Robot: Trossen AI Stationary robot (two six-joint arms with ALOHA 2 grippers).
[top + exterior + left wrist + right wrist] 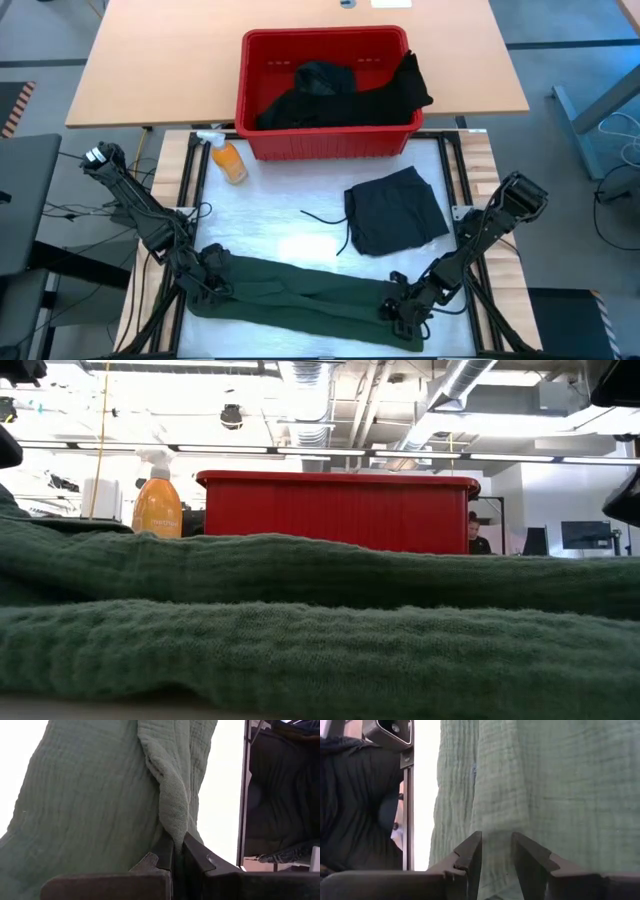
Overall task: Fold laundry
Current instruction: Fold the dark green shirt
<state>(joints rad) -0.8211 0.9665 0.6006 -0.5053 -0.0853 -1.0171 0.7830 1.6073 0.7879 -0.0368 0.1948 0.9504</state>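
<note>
High view: the green garment lay stretched as a long band across the near edge of the table, the left gripper at one end and the right gripper at the other, a placing that probably kept the cloth taut for a fold. A folded black garment with a loose drawstring rested apart near the middle; more dark laundry waited in the red basket, beside an orange spray bottle.

Low view: ridges of green cloth filled the foreground, with the basket and bottle behind.

Left wrist view: the fingers were clenched on a pinched fold of the green cloth.

Right wrist view: the fingers grasped a thicker bunch of the cloth, hence their partial gap.
</note>
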